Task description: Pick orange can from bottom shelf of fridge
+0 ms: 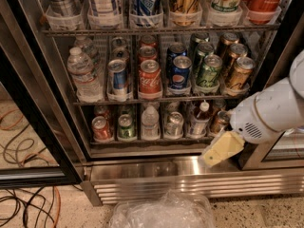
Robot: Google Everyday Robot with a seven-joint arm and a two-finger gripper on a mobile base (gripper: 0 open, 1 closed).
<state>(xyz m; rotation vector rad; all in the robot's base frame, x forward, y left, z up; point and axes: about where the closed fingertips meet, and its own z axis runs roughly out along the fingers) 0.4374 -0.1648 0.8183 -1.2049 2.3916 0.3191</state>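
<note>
The fridge [156, 171] stands open with wire racks full of drinks. On the bottom shelf [152, 141] the orange can [219, 121] stands at the far right, coppery with a silver top, partly hidden by my arm. My gripper [222, 149], cream-coloured on a white arm, hangs in front of the steel sill, just below and slightly left of the orange can. It holds nothing that I can see.
The bottom shelf also holds a red can [101, 128], a green can [126, 126], a water bottle [150, 122], a silver can [174, 124] and a white-capped bottle [201, 119]. The black-framed glass door [35, 141] is open at left. Cables [23, 208] and a crumpled plastic bag [161, 212] lie on the floor.
</note>
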